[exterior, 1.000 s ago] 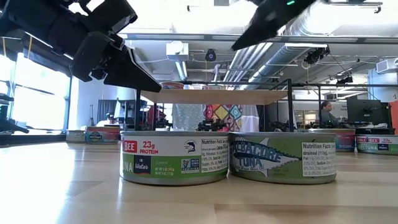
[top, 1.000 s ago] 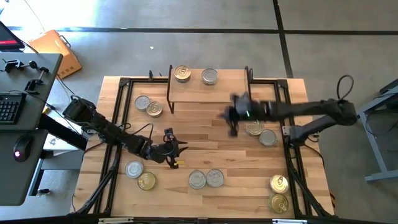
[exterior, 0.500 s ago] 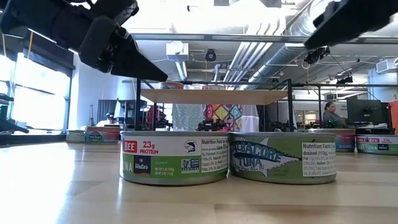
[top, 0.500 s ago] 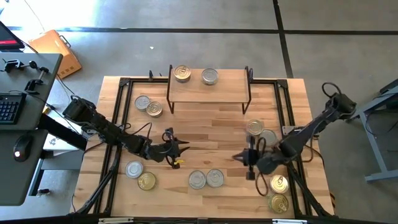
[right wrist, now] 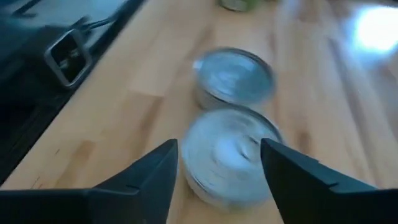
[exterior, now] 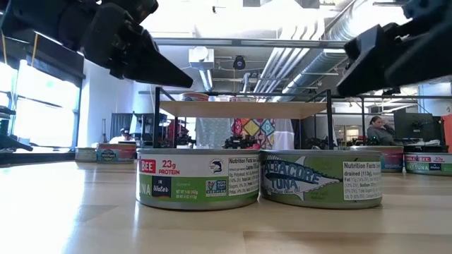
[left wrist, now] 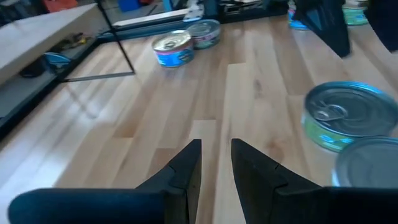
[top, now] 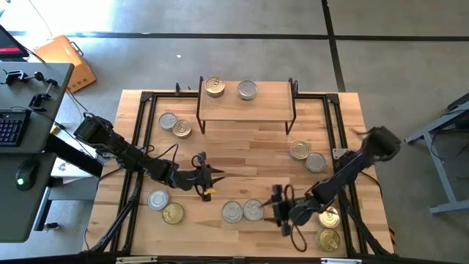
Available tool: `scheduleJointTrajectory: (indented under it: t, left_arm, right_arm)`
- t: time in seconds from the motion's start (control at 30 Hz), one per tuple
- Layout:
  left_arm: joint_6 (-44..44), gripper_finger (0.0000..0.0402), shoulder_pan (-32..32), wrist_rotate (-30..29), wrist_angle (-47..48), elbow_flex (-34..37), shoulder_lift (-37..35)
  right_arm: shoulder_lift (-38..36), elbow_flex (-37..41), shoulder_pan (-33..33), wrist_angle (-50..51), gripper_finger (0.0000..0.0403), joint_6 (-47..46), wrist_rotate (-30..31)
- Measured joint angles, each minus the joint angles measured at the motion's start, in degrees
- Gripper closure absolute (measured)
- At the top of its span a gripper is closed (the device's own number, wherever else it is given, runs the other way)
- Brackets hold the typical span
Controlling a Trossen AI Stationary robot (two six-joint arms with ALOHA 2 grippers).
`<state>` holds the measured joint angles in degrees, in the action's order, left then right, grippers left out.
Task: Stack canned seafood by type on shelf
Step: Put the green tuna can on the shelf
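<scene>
The shelf (top: 245,103) stands at the table's far middle, bearing a gold-lidded can (top: 215,87) and a silver-lidded can (top: 248,89). Two silver-lidded cans (top: 232,211) (top: 253,210) sit side by side near the front edge. Just right of them is my right gripper (top: 277,208), open. In its wrist view its fingers stand apart on either side of the nearer can (right wrist: 229,155), and I see no touch. My left gripper (top: 211,178) hovers left of centre with a narrow gap (left wrist: 215,163) and nothing in it.
More cans stand in pairs on the table: far left (top: 174,125), near left (top: 165,206), right (top: 308,155), near right (top: 329,227). Black frame rails (top: 143,147) (top: 344,183) run along both sides. A desk with a keyboard (top: 11,128) is off the left.
My right gripper has swung from in front of the shelf's right end toward the table's near edge and down, ending just right of the two silver cans. My left gripper has stayed in place, its fingertips tipped up a little. No can has moved.
</scene>
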<state>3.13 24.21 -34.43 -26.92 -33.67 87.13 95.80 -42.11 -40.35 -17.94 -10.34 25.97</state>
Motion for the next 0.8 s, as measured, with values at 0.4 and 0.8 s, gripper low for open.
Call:
scheduleJointTrajectory:
  t: [0.4,0.8]
  left_arm:
    - [-10.5,0.0323,0.7,6.2,-5.7,-5.8,9.5]
    - [-20.8,0.0317,-2.9,26.3,-5.6,-18.4,21.1]
  right_arm:
    - [17.9,-10.9,0.9,-2.0,0.026,17.5,2.1]
    - [14.8,-11.5,1.3,6.7,0.0391,10.4,6.5]
